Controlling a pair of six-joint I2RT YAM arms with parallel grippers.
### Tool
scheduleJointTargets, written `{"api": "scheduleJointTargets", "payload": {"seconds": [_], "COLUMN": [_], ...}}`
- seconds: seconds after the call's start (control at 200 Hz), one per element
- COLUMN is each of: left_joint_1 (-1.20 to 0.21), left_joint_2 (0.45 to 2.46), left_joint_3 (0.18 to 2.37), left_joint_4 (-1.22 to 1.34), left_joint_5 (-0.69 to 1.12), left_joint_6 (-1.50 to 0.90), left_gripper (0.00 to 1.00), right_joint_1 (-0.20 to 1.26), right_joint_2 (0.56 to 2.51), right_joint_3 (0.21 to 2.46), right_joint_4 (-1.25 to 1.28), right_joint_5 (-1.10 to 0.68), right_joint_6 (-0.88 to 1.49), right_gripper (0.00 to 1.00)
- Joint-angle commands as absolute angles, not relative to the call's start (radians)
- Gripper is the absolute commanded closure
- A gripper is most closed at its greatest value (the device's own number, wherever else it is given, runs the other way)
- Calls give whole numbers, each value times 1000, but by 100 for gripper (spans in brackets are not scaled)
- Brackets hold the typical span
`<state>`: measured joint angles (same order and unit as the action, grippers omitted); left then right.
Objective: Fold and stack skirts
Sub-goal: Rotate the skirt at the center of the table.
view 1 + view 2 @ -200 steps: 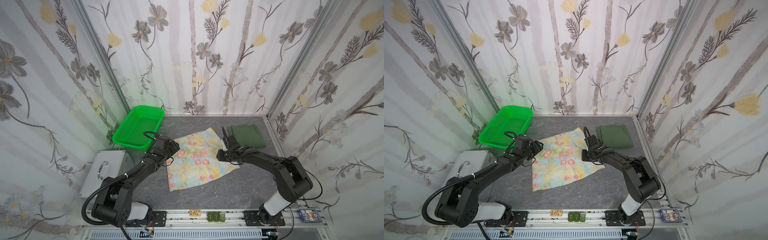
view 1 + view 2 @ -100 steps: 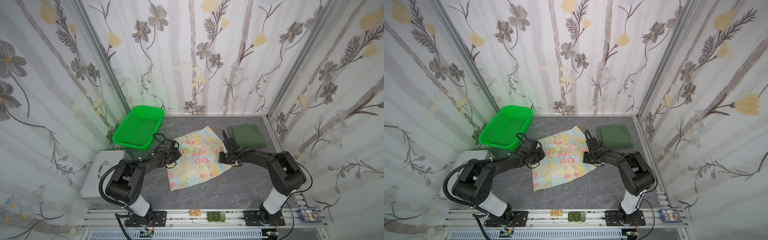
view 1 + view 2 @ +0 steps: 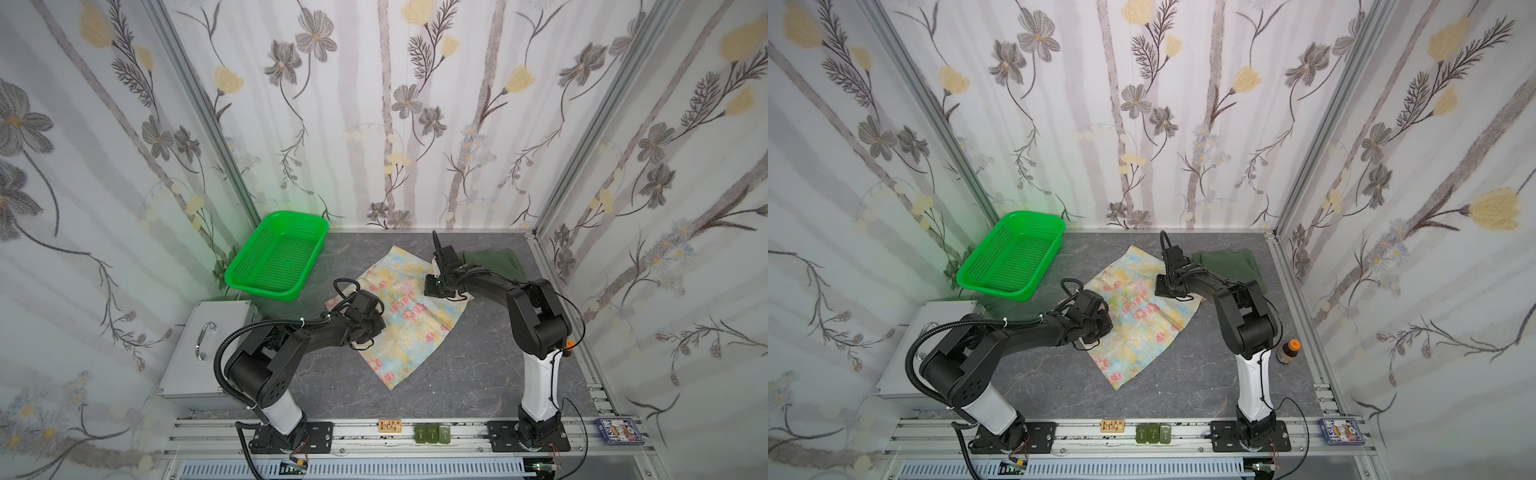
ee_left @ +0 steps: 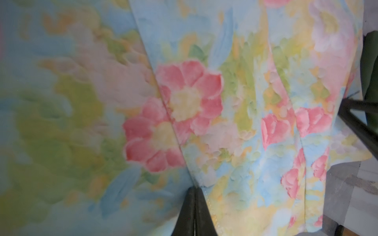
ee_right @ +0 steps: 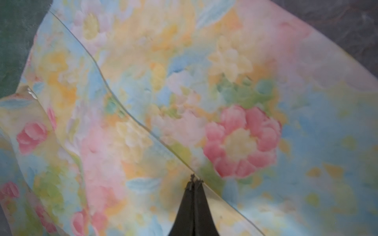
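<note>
Front rail (image 3: 357, 430): one wooden tile (image 3: 390, 426), three dark green blocks (image 3: 432, 433) side by side in a row, and one blue box (image 3: 619, 431) towards the right end.
Arms: two, black and white, both bent low over the grey tabletop (image 3: 457, 386).
Metal case (image 3: 199, 349): one, grey with a handle on top, beside the left arm's base.
Bottle (image 3: 1288, 351): one, brown with an orange cap, upright near the right arm in a top view.
Skirts: two, one floral and one plain.
Floral skirt (image 3: 409, 328): one, pastel yellow-blue with pink flowers, spread over the middle of the tabletop, with a gripper at each side.
Left gripper (image 4: 194, 193): fingers pressed together with no gap; the tips pinch the floral skirt where a stitched seam runs up to them, on the cloth's left side.
Right gripper (image 5: 194, 183): fingers closed tight as well; the tips nip an edge of the floral skirt on its right side, and the cloth rises in a ridge toward them.
Olive skirt (image 3: 494, 259): one, plain dark green, folded flat at the far right of the tabletop, just beside the floral skirt and partly behind the right arm.
Basket (image 3: 276, 257): one, bright green perforated plastic, in the far left corner, well apart from both skirts.
</note>
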<state>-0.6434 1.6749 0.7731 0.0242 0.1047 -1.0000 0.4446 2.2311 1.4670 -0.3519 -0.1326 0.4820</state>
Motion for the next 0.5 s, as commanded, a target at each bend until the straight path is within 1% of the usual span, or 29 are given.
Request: {"api": "scheduleJointTargets", "payload": {"seconds": [0.0,0.085,0.14,0.2,0.29,0.375,0.42,0.45,0.475,0.495], "left_joint_1": [-704,-750,-759,-757,-731,-683,-653,-630,-607,-588], "left_joint_2": [1704,1738,1753,1748,1698,1629,1586,1557,1535,1516], "left_joint_3": [824,880,914,939,941,905,875,851,832,815], "left_joint_4": [8,19,23,23,22,21,21,20,20,21], "left_joint_5": [101,109,119,124,117,111,101,97,96,97], "left_joint_6": [-1080,-1089,-1086,-1070,-1044,-1027,-1015,-1007,-1002,-1001], "left_gripper": [100,100,100,100,100,100,100,100,95,91], "right_joint_1": [437,429,421,413,414,428,438,446,454,463], "right_joint_2": [2278,2319,2339,2333,2255,2146,2083,2037,2001,1976], "right_joint_3": [1548,1622,1673,1696,1660,1557,1480,1424,1375,1336], "right_joint_4": [-370,-370,-386,-394,-397,-377,-355,-336,-319,-304], "right_joint_5": [-158,-176,-200,-188,-152,-119,-122,-124,-125,-126], "right_joint_6": [459,446,433,427,403,380,385,389,392,395], "right_gripper": [100,100,100,100,100,100,95,86,80,77]}}
